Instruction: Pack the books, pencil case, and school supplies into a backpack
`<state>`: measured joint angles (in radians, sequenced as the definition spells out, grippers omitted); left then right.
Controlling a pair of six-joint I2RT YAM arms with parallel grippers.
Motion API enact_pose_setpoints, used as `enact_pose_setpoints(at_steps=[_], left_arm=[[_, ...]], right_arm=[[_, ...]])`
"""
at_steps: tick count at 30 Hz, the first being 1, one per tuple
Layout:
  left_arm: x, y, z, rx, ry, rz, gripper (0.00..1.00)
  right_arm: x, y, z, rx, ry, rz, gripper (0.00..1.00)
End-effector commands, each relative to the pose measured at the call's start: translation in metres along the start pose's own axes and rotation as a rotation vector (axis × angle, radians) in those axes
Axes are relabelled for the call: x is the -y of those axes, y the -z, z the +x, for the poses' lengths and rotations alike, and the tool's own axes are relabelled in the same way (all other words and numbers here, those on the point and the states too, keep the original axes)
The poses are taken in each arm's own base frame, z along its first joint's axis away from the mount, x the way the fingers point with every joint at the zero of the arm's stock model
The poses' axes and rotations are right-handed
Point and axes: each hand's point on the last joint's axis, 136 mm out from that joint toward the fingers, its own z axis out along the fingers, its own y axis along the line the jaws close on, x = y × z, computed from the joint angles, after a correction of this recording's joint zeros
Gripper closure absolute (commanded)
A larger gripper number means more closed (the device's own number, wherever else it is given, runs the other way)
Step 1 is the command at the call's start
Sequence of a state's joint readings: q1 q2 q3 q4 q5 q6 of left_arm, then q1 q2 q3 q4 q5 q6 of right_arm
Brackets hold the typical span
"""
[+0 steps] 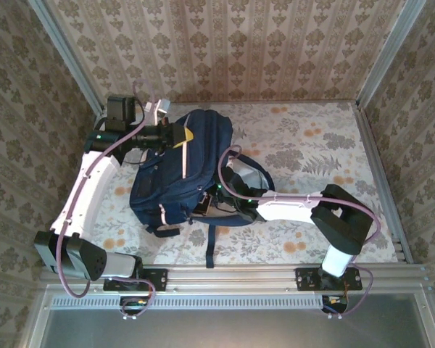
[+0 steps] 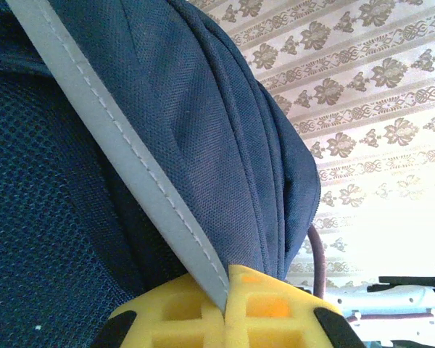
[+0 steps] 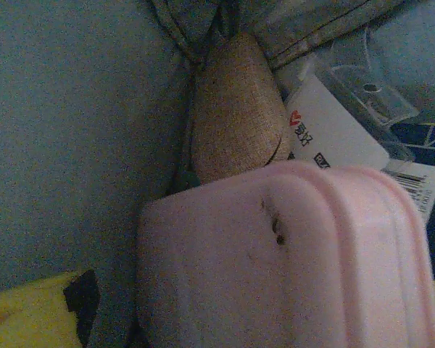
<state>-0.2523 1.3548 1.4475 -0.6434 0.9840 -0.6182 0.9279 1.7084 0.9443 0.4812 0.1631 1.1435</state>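
The backpack [image 1: 203, 145] is lying on the flowered table [image 1: 312, 145], left of the middle of the overhead frame, with its dark straps trailing toward the bottom edge. At its upper left corner the left gripper [image 2: 225, 312] is pinching a pale grey strip [image 2: 130, 167] of the bag. Its yellow pads are pressing together on it at the bottom of the left wrist view, and the navy fabric is rising in folds above them. The right gripper [image 3: 235, 308] is reaching into the bag's opening with its jaws spread wide, one yellow finger [image 3: 29, 312] showing at the lower left and the other at the right edge. The pink pouch [image 3: 275, 254] is lying between them, apart from the left finger. Behind it the tan pouch [image 3: 232, 116] is resting against the bag's inner wall, with the white packet [image 3: 333, 123] just beside it to the right.
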Motion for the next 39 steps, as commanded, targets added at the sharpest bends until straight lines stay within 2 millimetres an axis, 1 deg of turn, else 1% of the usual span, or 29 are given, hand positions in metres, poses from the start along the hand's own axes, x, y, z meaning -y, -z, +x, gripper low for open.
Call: enact_pose_setpoints(at_steps=[1,2,5,10,12,14,16,18,20,21,23,26,28,30,32,34,35,39], left_arm=[[0.072,0.025,-0.020,0.083,-0.272,0.183,1.00],[0.072,0.026,-0.021,0.085,-0.273,0.183,1.00],[0.070,0.027,-0.021,0.091,-0.268,0.179,1.00],[0.068,0.029,-0.021,0.097,-0.266,0.174,1.00],[0.066,0.029,-0.021,0.096,-0.263,0.171,1.00],[0.065,0.029,-0.020,0.096,-0.261,0.168,1.00],[0.064,0.029,-0.019,0.095,-0.258,0.167,1.00],[0.063,0.028,-0.017,0.093,-0.255,0.165,1.00],[0.060,0.026,-0.016,0.089,-0.252,0.162,1.00],[0.059,0.025,-0.014,0.083,-0.250,0.161,1.00],[0.057,0.020,-0.010,0.071,-0.247,0.157,1.00],[0.051,0.006,-0.001,0.038,-0.250,0.136,1.00],[0.044,-0.005,0.007,0.015,-0.250,0.104,1.00],[0.034,-0.021,0.015,-0.017,-0.246,0.077,1.00],[0.023,-0.039,0.024,-0.051,-0.232,0.051,0.98],[0.010,-0.056,0.027,-0.075,-0.217,0.025,0.97],[0.009,-0.070,0.036,-0.109,-0.218,0.023,0.97],[-0.015,-0.111,0.046,-0.175,-0.205,-0.038,0.96]], right_arm=[[-0.016,0.022,-0.013,-0.003,0.114,-0.041,0.00],[-0.017,0.028,-0.017,-0.003,0.138,-0.046,0.00],[-0.012,0.038,-0.023,-0.019,0.178,-0.034,0.00],[0.011,0.051,-0.029,-0.031,0.203,0.028,0.00],[0.023,0.059,-0.036,-0.010,0.208,0.061,0.00],[0.032,0.068,-0.047,0.006,0.206,0.083,0.00],[0.041,0.085,-0.068,0.037,0.206,0.127,0.03],[0.054,0.096,-0.083,0.040,0.216,0.194,0.04],[0.070,0.109,-0.100,0.057,0.245,0.294,0.05],[0.084,0.115,-0.108,0.067,0.260,0.372,0.06],[0.108,0.123,-0.120,0.058,0.257,0.480,0.08],[0.145,0.129,-0.133,0.026,0.189,0.592,0.11],[0.159,0.134,-0.138,0.027,0.131,0.605,0.14],[0.162,0.138,-0.141,0.042,0.107,0.585,0.16],[0.159,0.145,-0.146,0.064,0.103,0.575,0.18],[0.157,0.152,-0.147,0.078,0.103,0.573,0.20],[0.156,0.157,-0.148,0.089,0.100,0.573,0.22],[0.147,0.172,-0.150,0.126,0.099,0.542,0.26]])
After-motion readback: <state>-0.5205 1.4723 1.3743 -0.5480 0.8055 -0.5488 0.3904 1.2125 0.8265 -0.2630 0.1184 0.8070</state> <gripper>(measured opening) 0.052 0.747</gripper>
